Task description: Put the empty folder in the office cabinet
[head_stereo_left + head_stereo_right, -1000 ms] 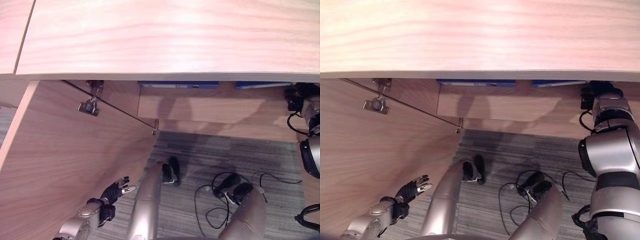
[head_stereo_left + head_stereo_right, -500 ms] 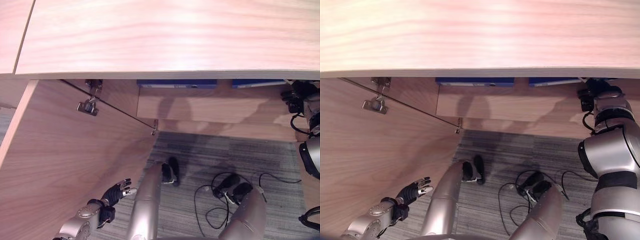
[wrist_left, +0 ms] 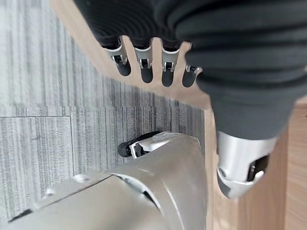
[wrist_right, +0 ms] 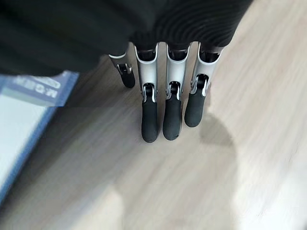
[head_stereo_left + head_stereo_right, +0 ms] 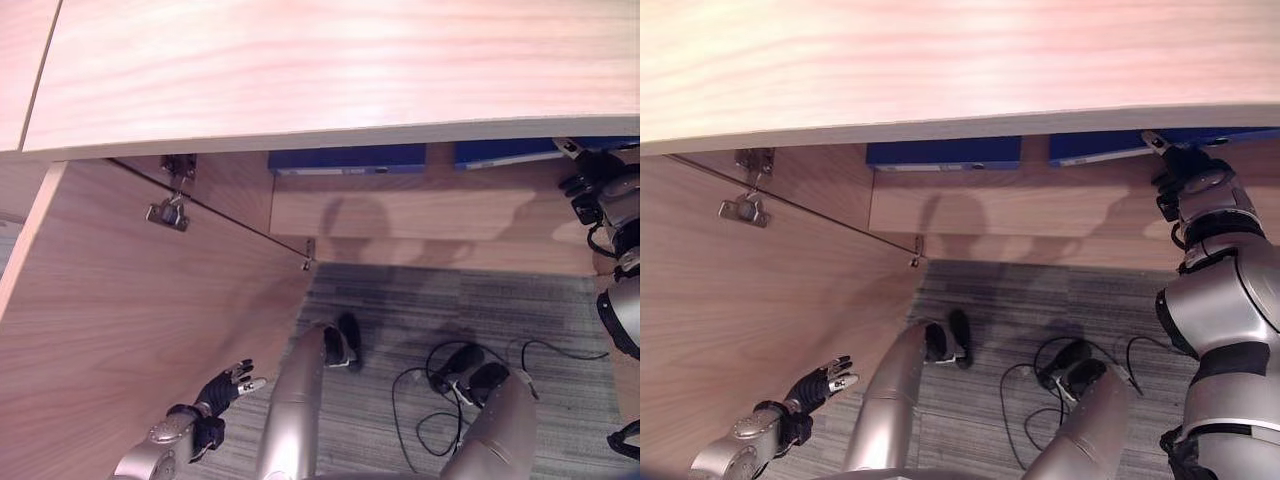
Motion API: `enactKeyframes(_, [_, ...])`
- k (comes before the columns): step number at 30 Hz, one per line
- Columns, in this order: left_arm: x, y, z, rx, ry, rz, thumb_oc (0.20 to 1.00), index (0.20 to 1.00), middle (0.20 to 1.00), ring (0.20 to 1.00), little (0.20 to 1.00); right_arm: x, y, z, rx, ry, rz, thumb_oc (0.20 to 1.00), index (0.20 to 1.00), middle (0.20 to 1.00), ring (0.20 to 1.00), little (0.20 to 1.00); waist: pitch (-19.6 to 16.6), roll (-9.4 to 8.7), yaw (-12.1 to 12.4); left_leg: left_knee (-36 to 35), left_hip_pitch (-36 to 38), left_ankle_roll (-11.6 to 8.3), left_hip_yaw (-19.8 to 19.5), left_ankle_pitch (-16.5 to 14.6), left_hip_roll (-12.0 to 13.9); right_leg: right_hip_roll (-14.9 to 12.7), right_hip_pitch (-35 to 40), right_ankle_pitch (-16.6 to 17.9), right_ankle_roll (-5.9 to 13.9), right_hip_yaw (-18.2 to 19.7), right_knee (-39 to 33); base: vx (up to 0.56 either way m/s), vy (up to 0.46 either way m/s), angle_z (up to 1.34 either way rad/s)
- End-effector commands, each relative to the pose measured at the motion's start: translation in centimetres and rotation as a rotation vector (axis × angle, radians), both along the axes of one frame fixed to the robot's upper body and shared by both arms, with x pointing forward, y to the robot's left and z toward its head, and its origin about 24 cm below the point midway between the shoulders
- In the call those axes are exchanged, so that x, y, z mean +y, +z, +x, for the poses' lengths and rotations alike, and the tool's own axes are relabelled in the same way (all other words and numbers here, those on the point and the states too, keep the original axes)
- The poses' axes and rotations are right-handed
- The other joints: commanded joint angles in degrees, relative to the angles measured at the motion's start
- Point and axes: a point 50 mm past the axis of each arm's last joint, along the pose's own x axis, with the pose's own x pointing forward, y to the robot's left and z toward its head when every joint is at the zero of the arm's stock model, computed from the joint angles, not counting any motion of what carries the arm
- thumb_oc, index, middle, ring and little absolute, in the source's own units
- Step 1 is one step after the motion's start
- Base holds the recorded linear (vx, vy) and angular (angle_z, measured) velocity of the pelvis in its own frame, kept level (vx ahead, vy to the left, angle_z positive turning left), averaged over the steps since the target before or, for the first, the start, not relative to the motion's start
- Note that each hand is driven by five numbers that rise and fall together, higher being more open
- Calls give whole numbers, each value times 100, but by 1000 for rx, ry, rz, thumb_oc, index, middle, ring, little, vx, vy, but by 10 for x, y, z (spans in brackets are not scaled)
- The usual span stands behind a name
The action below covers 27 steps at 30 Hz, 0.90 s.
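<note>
Right hand (image 5: pixel 1185 170) up, beside blue folder (image 5: pixel 1110 146)

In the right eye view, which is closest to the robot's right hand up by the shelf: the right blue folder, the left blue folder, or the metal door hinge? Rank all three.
From the right hand:
1. Right blue folder, on the shelf right beside the hand.
2. Left blue folder, farther left on the same shelf.
3. Metal hinge, on the open door, far left.

blue folders (image 5: pixel 943 153); pale wood-grain cabinet (image 5: pixel 330 70); grey striped carpet (image 5: pixel 420 310).
</note>
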Motion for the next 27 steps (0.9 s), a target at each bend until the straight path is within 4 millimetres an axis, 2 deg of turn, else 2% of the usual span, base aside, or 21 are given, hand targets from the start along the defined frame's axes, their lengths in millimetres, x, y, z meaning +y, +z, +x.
enactKeyframes(1, [12, 12, 3, -50, 5, 23, 1000, 1000, 1000, 1000, 1000, 47, 66, 22, -95, 257, -226, 1000, 1000, 1000, 1000, 1000, 156, -141, 325, -268, 50, -184, -401, -256, 260, -154, 261, 626, 342, -61, -1093, 0, 0, 0])
enactKeyframes(4, [14, 15, 3, -51, -16, 28, 1000, 1000, 1000, 1000, 1000, 52, 56, 23, 14, 312, -284, 1000, 1000, 1000, 1000, 1000, 147, -167, 286, -422, 125, -213, -380, -180, 261, -134, 346, 707, 373, -131, -1245, 0, 0, 0])
enactKeyframes(11, [19, 22, 3, -70, -68, 42, 1000, 1000, 1000, 1000, 1000, 89, 40, 23, 238, 576, -473, 1000, 1000, 1000, 1000, 1000, 222, -247, 163, -1045, 490, -381, -257, 97, 244, -46, 729, 983, 531, -397, -1822, -13, -4, -1])
enactKeyframes(19, [21, 22, 6, -74, -81, 43, 1000, 1000, 1000, 1000, 1000, 98, 34, 16, 311, 675, -438, 1000, 1000, 1000, 1000, 1000, 247, -280, 49, -1787, 1003, -467, -204, 384, 262, 57, 1107, 1340, 730, -612, -2391, -4, -1, -1])
enactKeyframes(27, [18, 23, 12, -85, -94, 41, 1000, 1000, 1000, 1000, 1000, 106, 32, 16, 329, 710, -433, 1000, 1000, 1000, 1000, 1000, 370, -254, 8, -2353, 1432, -553, -138, 633, 250, 133, 1455, 1569, 836, -782, -2828, -5, -18, -7])
